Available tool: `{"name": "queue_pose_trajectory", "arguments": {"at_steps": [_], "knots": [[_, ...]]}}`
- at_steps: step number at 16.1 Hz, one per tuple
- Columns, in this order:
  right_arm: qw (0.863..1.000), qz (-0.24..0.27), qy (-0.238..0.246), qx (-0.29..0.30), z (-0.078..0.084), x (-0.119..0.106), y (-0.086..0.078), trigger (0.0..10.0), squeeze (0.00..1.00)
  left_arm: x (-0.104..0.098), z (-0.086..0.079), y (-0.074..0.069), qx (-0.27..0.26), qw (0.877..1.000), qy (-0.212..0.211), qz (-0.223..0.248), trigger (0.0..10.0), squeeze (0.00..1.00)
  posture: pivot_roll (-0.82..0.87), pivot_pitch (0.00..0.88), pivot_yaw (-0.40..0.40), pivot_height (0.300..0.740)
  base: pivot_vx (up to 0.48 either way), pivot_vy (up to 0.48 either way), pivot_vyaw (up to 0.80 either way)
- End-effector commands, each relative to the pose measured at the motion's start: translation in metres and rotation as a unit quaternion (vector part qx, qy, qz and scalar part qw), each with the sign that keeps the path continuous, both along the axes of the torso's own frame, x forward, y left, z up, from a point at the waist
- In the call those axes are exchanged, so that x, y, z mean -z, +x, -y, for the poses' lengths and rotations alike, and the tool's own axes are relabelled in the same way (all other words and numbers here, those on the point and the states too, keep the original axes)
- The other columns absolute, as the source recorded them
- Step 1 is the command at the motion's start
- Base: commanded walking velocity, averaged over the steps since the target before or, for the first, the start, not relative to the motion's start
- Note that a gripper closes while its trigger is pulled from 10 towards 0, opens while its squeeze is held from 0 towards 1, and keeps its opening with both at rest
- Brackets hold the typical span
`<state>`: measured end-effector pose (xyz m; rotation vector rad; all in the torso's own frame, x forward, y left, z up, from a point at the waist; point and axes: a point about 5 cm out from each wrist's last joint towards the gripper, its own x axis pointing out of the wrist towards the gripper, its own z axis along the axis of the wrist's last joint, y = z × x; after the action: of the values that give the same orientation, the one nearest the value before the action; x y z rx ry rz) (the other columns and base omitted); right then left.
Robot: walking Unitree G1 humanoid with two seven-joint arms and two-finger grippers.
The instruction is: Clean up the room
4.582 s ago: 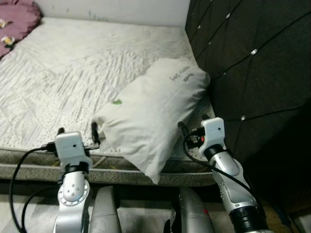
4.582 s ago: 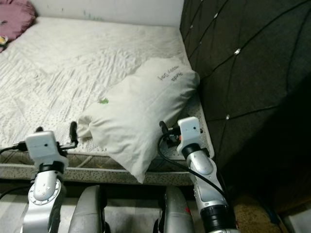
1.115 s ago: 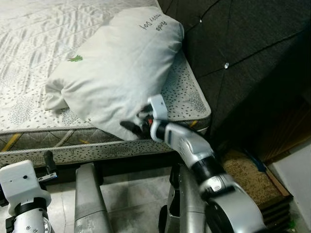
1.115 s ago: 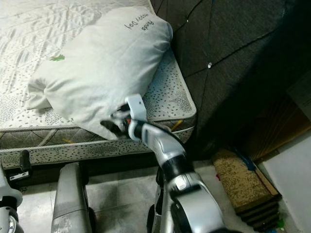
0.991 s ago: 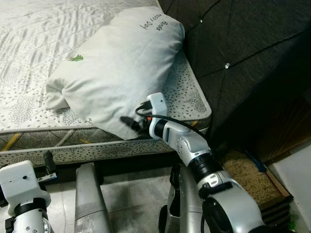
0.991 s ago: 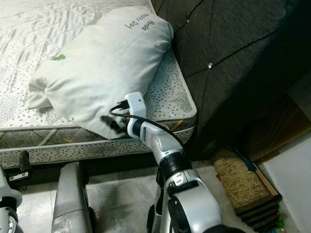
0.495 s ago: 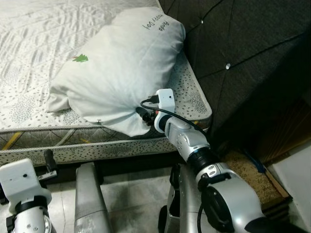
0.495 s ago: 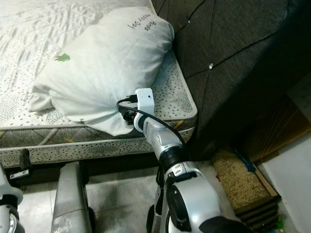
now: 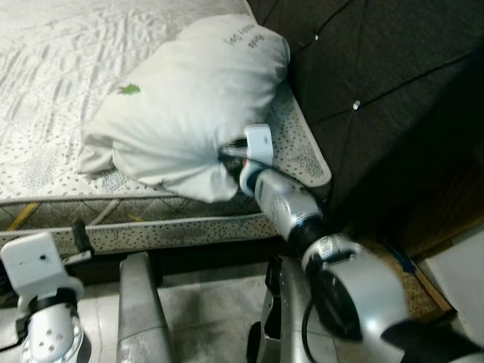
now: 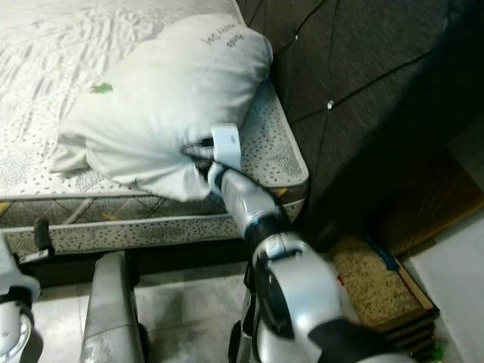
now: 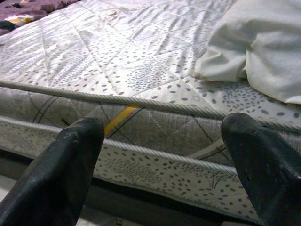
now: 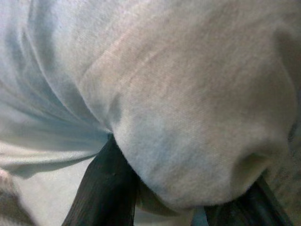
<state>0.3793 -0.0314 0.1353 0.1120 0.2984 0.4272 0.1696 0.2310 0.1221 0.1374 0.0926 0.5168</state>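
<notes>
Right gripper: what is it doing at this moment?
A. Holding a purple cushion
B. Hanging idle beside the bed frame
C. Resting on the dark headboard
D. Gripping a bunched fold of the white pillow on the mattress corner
D. The right gripper is pressed into the white pillow at the corner of the mattress, and the right wrist view shows pillow fabric bulging between its black fingers.

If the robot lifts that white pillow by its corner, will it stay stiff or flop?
The pillow would probably sag: its cloth bunches where the right gripper pinches it. It looks plump, so likely light. It lies at the mattress edge and might slide off.
</notes>
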Motion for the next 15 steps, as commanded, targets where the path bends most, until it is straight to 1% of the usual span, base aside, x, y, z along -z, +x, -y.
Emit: {"name": "queue_pose_trajectory", "arguments": {"at_steps": [1,2,3,4,5,7,8,9,10,11,12,14,15], "knots": [[0.997,0.055,-0.017,0.059,0.035,-0.026,0.019,0.0,0.00,0.004,0.000,0.001,-0.001,1.000,0.000,-0.006,10.0,0.00,0.20,0.010,-0.134,0.485,0.000,0.000,0.00],[0.994,0.065,-0.028,0.083,0.052,-0.033,0.024,0.0,0.00,0.004,0.001,0.004,0.002,1.000,-0.001,-0.004,10.0,0.00,0.20,0.002,-0.135,0.485,0.000,0.000,0.00],[0.989,0.088,-0.040,0.108,0.076,-0.044,0.030,0.0,0.00,0.002,0.002,0.008,0.005,1.000,-0.001,0.003,10.0,0.00,0.20,0.000,-0.137,0.485,0.000,0.000,0.00],[0.987,0.095,-0.045,0.120,0.085,-0.047,0.032,0.0,0.00,0.001,0.002,0.010,0.006,1.000,0.000,0.006,10.0,0.00,0.20,0.000,-0.137,0.485,0.000,0.000,0.00],[0.982,0.095,-0.056,0.153,0.109,-0.051,0.034,0.0,0.00,-0.003,-0.001,0.011,0.000,1.000,0.004,0.013,10.0,0.00,0.21,0.000,-0.145,0.485,0.000,0.000,0.00],[0.975,0.085,-0.075,0.192,0.136,-0.050,0.033,0.0,0.00,-0.004,-0.007,0.008,-0.012,1.000,0.007,0.016,10.0,0.00,0.22,0.000,-0.150,0.485,0.000,0.000,0.00],[0.967,0.088,-0.104,0.215,0.159,-0.051,0.032,0.0,0.00,-0.002,-0.008,0.005,-0.015,1.000,0.007,0.012,10.0,0.00,0.21,0.000,-0.147,0.485,0.000,0.000,0.00],[0.961,0.088,-0.120,0.234,0.177,-0.052,0.029,0.0,0.00,0.000,-0.006,0.005,-0.011,1.000,0.006,0.010,10.0,0.00,0.21,0.000,-0.146,0.485,0.000,0.000,0.00],[0.957,0.088,-0.134,0.242,0.189,-0.050,0.026,0.0,0.00,0.000,-0.005,0.007,-0.008,1.000,0.006,0.010,10.0,0.00,0.20,0.000,-0.143,0.485,0.000,0.000,0.00],[0.955,0.085,-0.142,0.246,0.195,-0.047,0.024,0.0,0.00,0.000,-0.004,0.008,-0.006,1.000,0.006,0.011,10.0,0.00,0.19,0.000,-0.140,0.485,0.000,0.000,0.00],[0.949,0.066,-0.166,0.261,0.216,-0.032,0.013,0.0,0.00,-0.001,-0.005,0.010,-0.003,1.000,0.006,0.012,10.0,0.00,0.18,0.000,-0.131,0.485,0.000,0.000,0.00],[0.947,0.054,-0.185,0.255,0.223,-0.019,0.006,0.0,0.00,-0.001,-0.005,0.011,-0.001,1.000,0.006,0.012,10.0,0.00,0.17,0.000,-0.124,0.485,0.000,0.000,0.00],[0.947,0.036,-0.204,0.247,0.229,0.001,-0.006,0.0,0.00,0.000,-0.005,0.013,0.003,1.000,0.006,0.010,10.0,0.00,0.15,0.000,-0.118,0.485,0.000,0.000,0.00]]}}
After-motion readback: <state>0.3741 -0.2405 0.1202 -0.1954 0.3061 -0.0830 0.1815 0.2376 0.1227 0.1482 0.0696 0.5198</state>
